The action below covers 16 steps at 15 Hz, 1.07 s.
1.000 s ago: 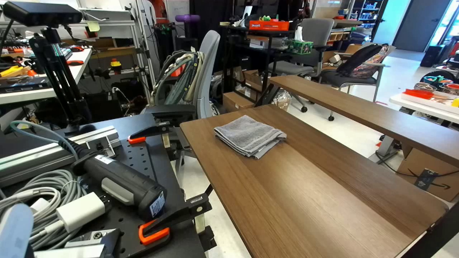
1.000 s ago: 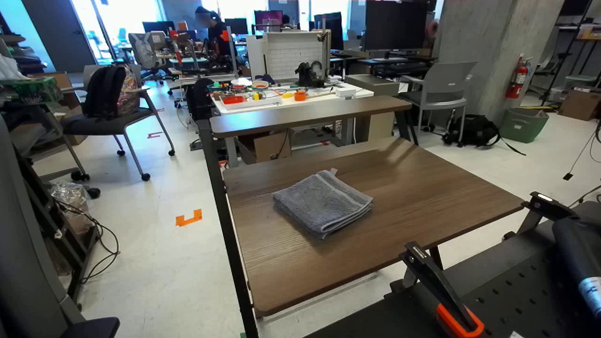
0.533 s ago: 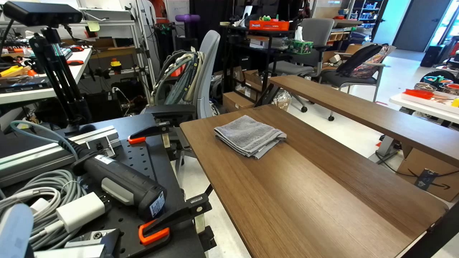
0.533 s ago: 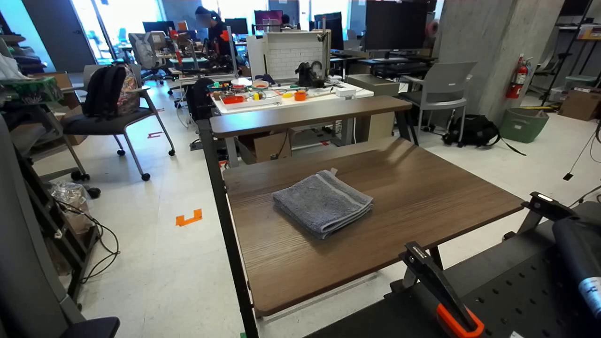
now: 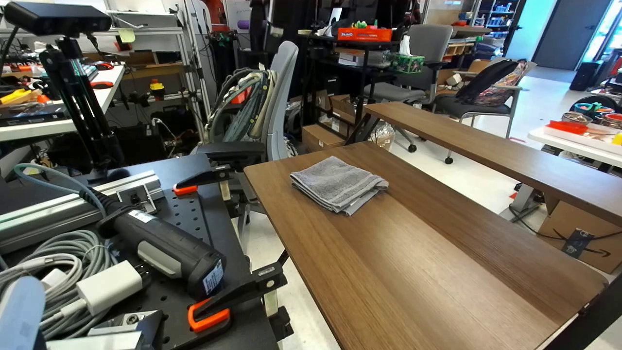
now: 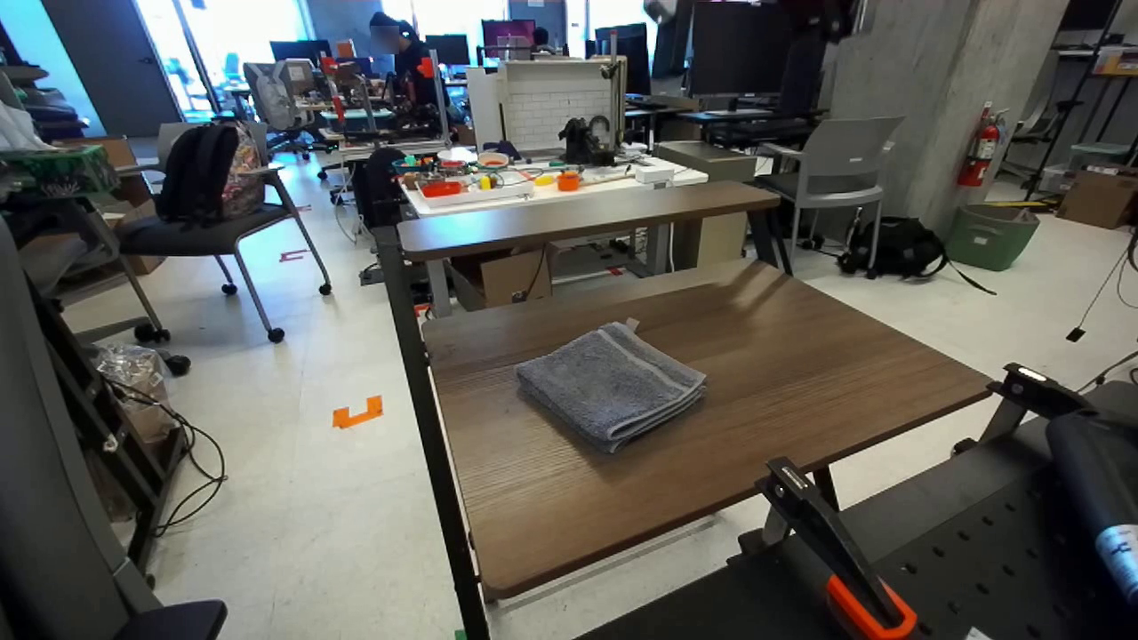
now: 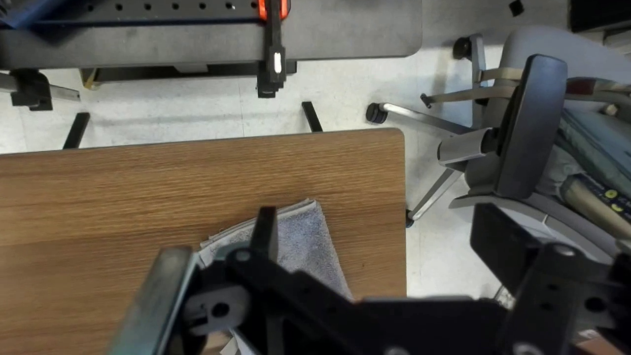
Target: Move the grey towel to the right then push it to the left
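You have just brought the dark end of the arm (image 6: 673, 40) into both exterior views, at the top edge, where neither showed it half a second ago. The grey towel (image 5: 337, 184) has not shifted: it lies folded on the left part of the counter (image 6: 845, 364) in both exterior views. I'd judge you are on the approach, with the move right and the push left both still to do.

In the wrist view your fingers (image 7: 500, 244) stand wide apart, holding nothing. The left one overlaps the towel; the right one sits past the counter's right edge, in front of the chair (image 7: 532, 128), so you will probably want to shift left there before lowering.

The left finger and its linkage (image 7: 310, 308) hide much of the towel's middle, and its near part runs out of the wrist view. Most of the arm is cut off above both exterior views, so you cannot make out the fingertips there or judge their height over the towel.
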Tool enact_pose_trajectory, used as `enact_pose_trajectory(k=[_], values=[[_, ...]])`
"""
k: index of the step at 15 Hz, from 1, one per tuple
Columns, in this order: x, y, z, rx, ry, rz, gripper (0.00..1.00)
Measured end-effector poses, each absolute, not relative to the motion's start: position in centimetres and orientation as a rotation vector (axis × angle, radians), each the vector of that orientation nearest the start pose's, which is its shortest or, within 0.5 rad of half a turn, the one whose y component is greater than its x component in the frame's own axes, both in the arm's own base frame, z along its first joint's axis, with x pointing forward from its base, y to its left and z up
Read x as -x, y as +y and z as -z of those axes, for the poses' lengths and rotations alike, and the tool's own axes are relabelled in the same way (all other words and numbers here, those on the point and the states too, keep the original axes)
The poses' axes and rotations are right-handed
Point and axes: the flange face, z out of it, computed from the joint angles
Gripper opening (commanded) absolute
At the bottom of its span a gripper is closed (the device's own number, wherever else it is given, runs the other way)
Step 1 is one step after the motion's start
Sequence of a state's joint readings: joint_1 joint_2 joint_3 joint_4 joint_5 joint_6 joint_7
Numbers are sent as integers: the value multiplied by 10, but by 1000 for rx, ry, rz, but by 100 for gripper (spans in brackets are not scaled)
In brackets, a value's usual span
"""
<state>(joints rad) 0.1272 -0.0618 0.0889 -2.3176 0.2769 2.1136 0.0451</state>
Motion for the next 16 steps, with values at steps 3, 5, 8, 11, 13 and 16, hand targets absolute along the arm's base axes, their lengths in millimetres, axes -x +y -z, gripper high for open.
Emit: enact_pose_trajectory(k=[3,5,8,11,13,16], values=[[-491,109,-316,2949,20,-239,100],[-501,103,-285,2974,32,-247,100],[-511,92,-240,3027,40,-259,100],[-521,86,-203,3055,47,-282,100],[-530,87,-185,3056,51,-264,100],[-550,93,-163,3057,85,-196,100]])
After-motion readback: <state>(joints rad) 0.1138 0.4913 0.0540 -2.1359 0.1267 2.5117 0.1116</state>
